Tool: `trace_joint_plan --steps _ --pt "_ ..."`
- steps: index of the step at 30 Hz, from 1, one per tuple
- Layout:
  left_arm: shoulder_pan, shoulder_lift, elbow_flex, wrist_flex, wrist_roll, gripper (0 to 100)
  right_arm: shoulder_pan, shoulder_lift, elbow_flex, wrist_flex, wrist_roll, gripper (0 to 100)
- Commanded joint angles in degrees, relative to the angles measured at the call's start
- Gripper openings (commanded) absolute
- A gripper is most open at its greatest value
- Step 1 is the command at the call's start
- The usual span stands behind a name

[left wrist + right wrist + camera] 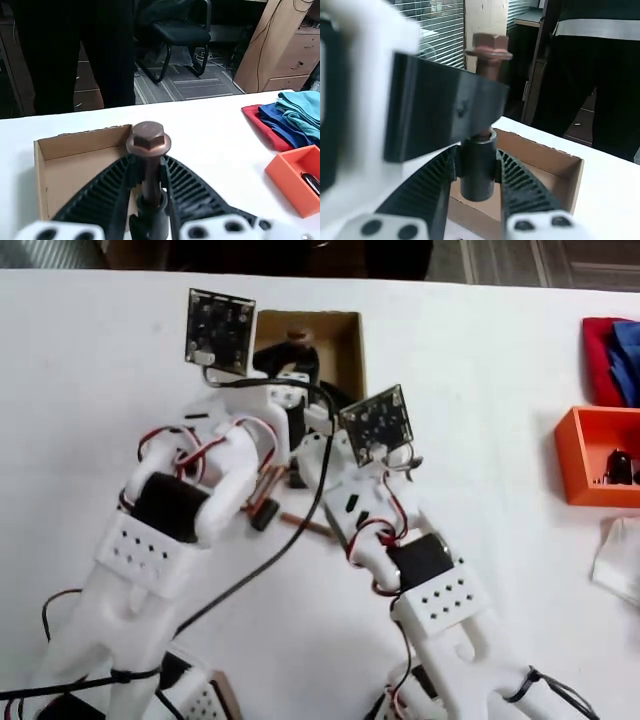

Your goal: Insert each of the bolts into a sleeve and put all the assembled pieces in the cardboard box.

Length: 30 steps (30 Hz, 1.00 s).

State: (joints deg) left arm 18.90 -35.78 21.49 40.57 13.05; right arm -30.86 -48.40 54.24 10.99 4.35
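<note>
- White table (480, 390): a broad bare stretch lies between the open brown cardboard box (345, 335) and the orange plastic tray (585, 465) by the right edge. Red and blue folded cloths (610, 350) lie just behind the tray.
- Both my arms meet at the box's near wall, and the two hands are crowded close together there.
- Left hand (148, 165): narrow, clamped on the shank of the copper-coloured hex-head bolt (148, 142). The bolt is upright, head uppermost.
- Right hand (476, 157): narrow, closed around the black cylindrical sleeve (477, 172), which is also upright. The bolt's shank enters the sleeve's top, and its head stands clear above the rim.
- Held pair sits in front of the box opening, above the table.
- Between my arms, a loose brown bolt (305, 525) lies flat on the table, with a small black piece (265, 515) near it.
</note>
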Motion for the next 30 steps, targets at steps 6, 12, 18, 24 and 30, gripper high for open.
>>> trace_joint_plan --steps 6,12,18,24,30 --pt "0.18 -0.88 -0.84 7.56 -0.09 5 0.04 -0.04 -3.52 -0.13 -0.35 2.2" --pt "-0.18 -0.88 -0.92 8.18 -0.09 12 0.04 -0.04 -3.52 -0.13 -0.35 2.2" --pt "-0.26 -3.52 -0.92 9.23 -0.44 12 0.04 -0.04 -3.52 -0.13 -0.35 2.2" --pt "-0.35 -10.02 -0.57 13.45 -0.62 12 0.04 0.04 -3.52 -0.13 -0.35 2.2" --pt "-0.35 -11.87 -0.4 17.41 -2.37 12 0.04 0.04 -3.52 -0.13 -0.35 2.2"
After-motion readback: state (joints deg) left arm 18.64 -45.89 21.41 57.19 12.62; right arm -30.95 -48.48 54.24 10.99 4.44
